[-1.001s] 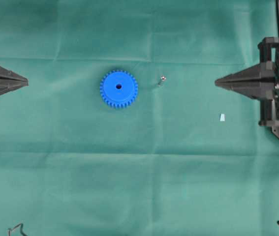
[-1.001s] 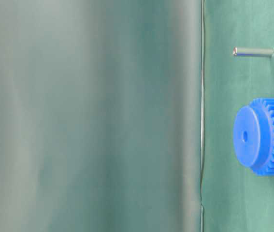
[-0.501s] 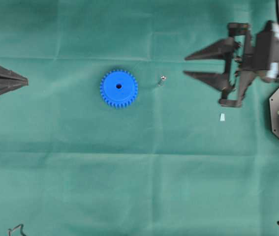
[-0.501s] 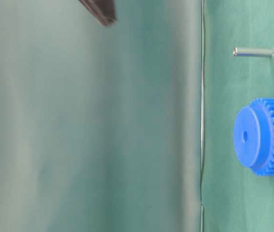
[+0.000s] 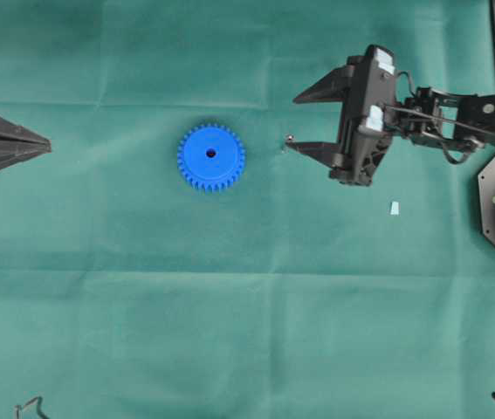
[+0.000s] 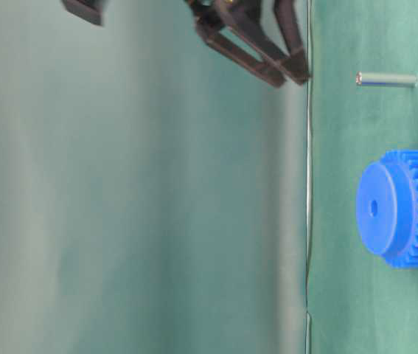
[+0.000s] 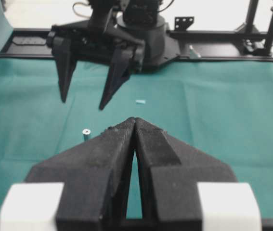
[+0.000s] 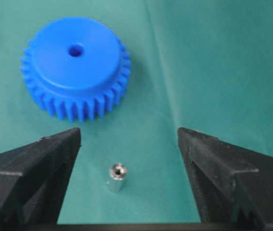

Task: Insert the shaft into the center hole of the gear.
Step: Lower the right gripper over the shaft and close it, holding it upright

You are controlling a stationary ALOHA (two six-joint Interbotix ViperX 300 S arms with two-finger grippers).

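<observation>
Matt blue plastic gear (image 8: 76, 67), shiny metal shaft (image 8: 116, 177), green cloth (image 5: 230, 305)

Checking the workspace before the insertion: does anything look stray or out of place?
Only a small pale scrap lying on the green cloth, apart from the gear and the upright shaft. Nothing looks damaged.

A robot lab bench: green cloth (image 5: 230, 332) over the table, black metal frame (image 7: 223, 33) behind it.
</observation>
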